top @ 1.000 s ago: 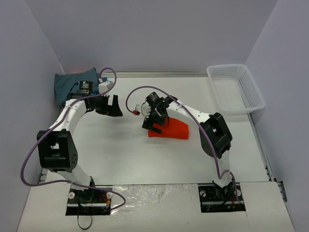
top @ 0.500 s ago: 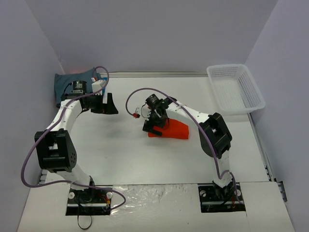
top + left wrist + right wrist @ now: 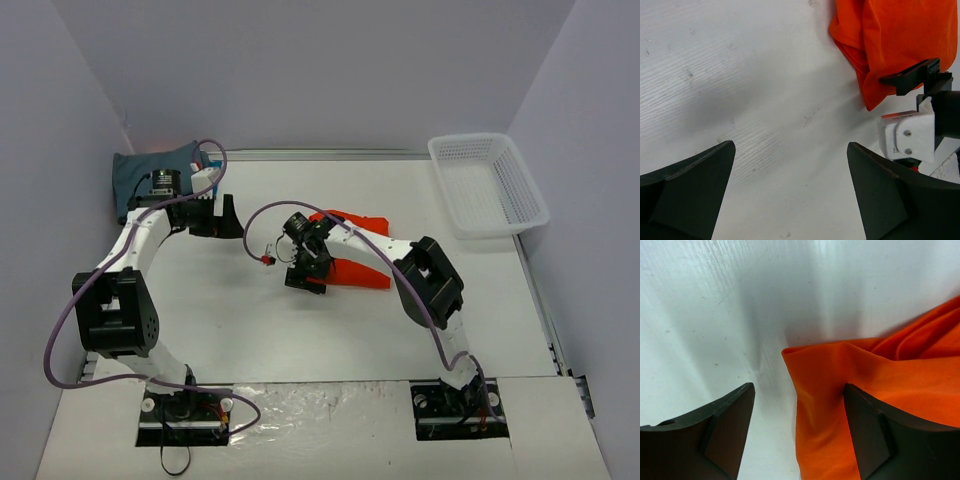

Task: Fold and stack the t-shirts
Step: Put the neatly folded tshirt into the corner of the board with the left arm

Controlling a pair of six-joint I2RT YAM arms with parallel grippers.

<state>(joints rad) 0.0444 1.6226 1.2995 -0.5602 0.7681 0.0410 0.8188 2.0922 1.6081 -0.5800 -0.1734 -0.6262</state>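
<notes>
A robotics lab test cell, not a home or a shop. A white bench [image 3: 250, 320] stands boxed in by plain, bare lavender-grey walls [image 3: 300, 70] along its far, left and right edges. Two white-and-black robot arms, the left arm [image 3: 135, 235] and the right arm [image 3: 430, 285], are bolted to black mounting plates [image 3: 185, 420] at the near edge, with purple cables [image 3: 47, 350] looping loose off them. The only everyday things look like props: an orange t-shirt [image 3: 365, 273] mid-bench, folded t-shirts [image 3: 135, 175] at the far left corner, a white mesh basket [image 3: 490, 185] at the far right corner
</notes>
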